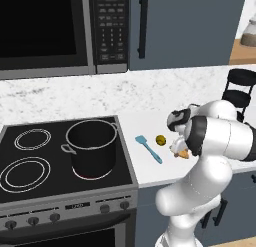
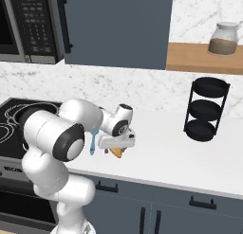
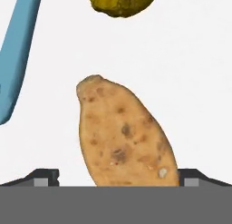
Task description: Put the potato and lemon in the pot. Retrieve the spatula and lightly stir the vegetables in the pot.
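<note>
The brown speckled potato point(image 3: 122, 137) lies on the white counter, and my gripper point(image 3: 115, 177) hangs low over it, open, with one fingertip point(image 3: 43, 177) at each side of its near end. In the left base view the gripper point(image 1: 179, 150) hides most of the potato point(image 1: 183, 153). The dull yellow lemon point(image 1: 160, 140) rests just beyond it, and the light-blue spatula point(image 1: 148, 148) lies flat beside the lemon, toward the stove. On the stove's front right burner stands the dark pot point(image 1: 92, 158), upright, apart from the arm.
The black stovetop point(image 1: 30, 166) fills the left, with a microwave point(image 1: 45, 31) above it. A black three-tier rack point(image 2: 205, 110) stands on the counter to the right, and a jar point(image 2: 222, 39) sits on a wooden shelf above.
</note>
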